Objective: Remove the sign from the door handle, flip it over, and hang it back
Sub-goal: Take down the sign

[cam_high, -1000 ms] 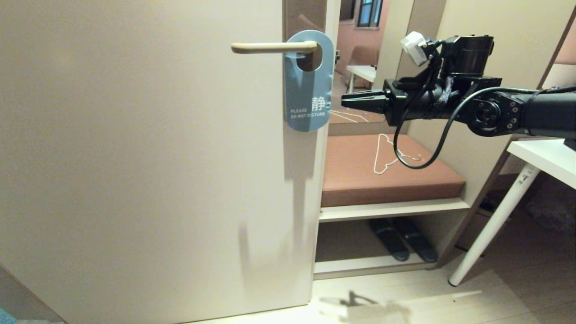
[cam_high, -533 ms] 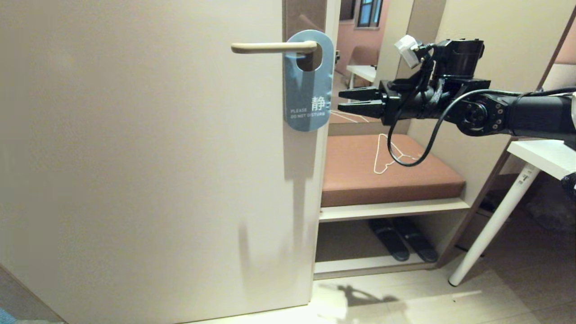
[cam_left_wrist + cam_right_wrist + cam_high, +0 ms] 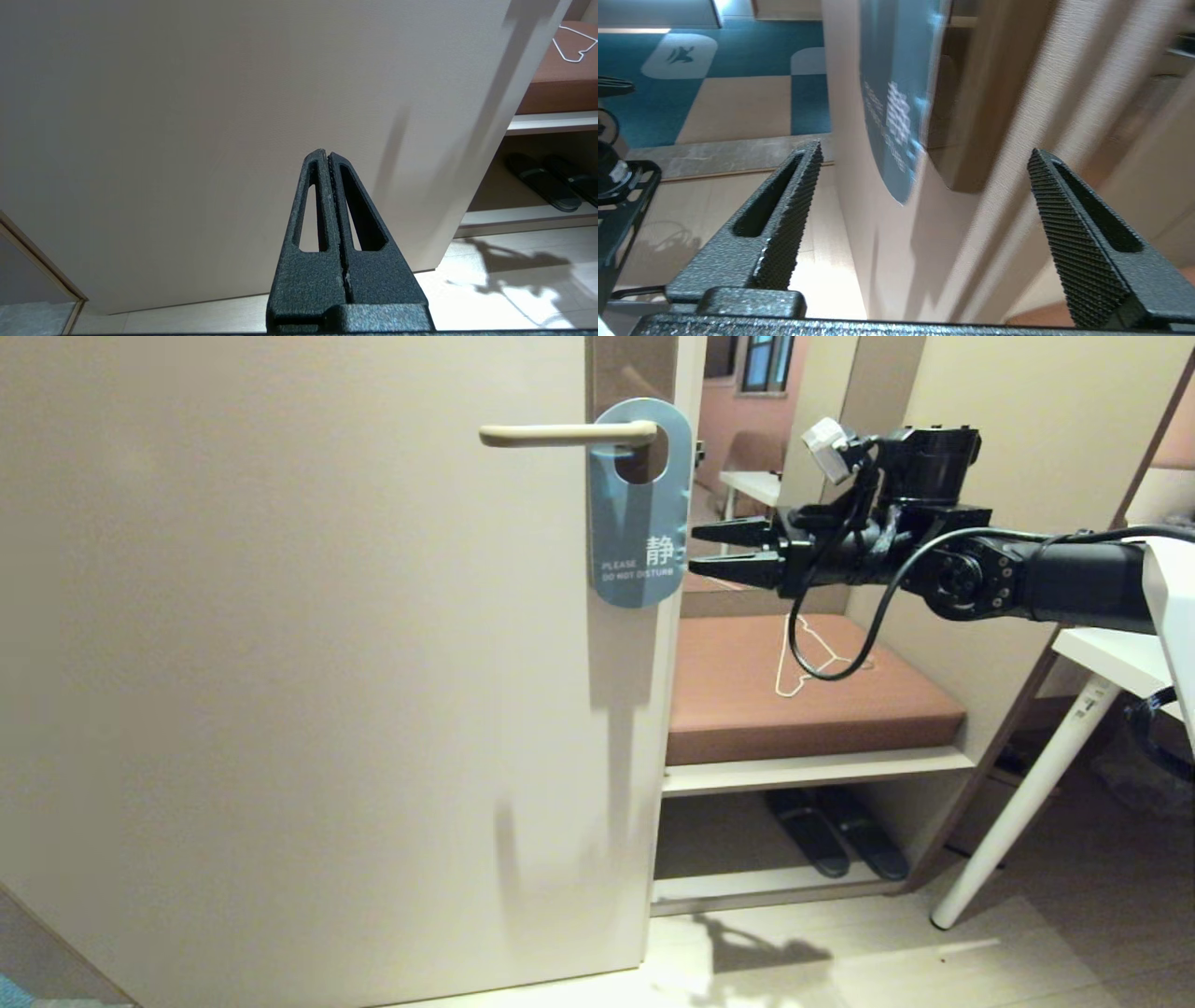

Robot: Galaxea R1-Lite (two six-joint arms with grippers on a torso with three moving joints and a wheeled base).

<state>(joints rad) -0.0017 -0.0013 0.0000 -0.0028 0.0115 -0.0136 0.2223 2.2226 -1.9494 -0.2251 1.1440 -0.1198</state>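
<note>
Sign (image 3: 640, 513), a thin blue-grey card reading "PLEASE DO NOT DISTURB", hangs by its large hole on the cream door handle (image 3: 568, 433) at the edge of the door (image 3: 299, 663). The right gripper (image 3: 721, 553) is level with its lower half, just beside its outer edge, fingers spread wide and touching nothing; the left gripper (image 3: 328, 161) is parked low before the door, fingers pressed together. The card looks light, fairly stiff and smooth, so pinching its lower edge, away from the hole, seems the best hold.
</note>
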